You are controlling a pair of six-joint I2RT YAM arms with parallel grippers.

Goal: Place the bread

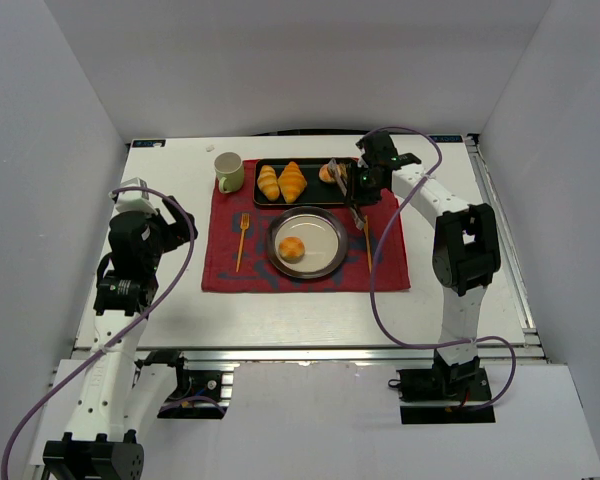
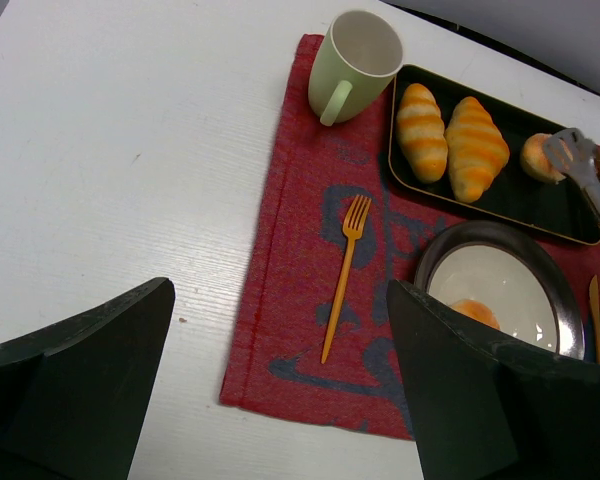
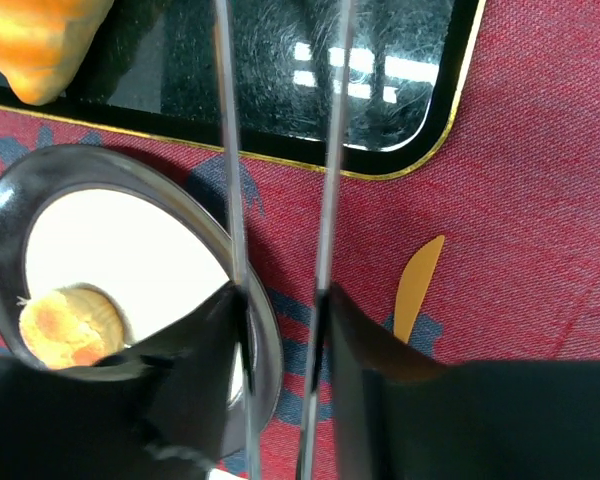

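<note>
Round, golden, pale-topped: one bun (image 1: pixel 292 248) on metal plate (image 1: pixel 325 232), other bun (image 1: pixel 327 172) in black tray (image 1: pixel 315 192) by croissants (image 1: pixel 293 182), tongs (image 2: pixel 580 165) perhaps touching. Right gripper (image 3: pixel 280 310) clamping tongs; left gripper (image 2: pixel 280 330) wide.

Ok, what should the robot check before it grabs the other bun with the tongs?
1. Tongs held tight: ok, the right gripper has its jaws shut on them.
2. Tips around second bun: cannot tell, they sit right beside it in the tray.
3. Room on plate: ok, first bun leaves bare space.
4. Croissants out of the way: ok, apart from the tongs.
5. Left gripper clear: ok, open, off to the left.
</note>
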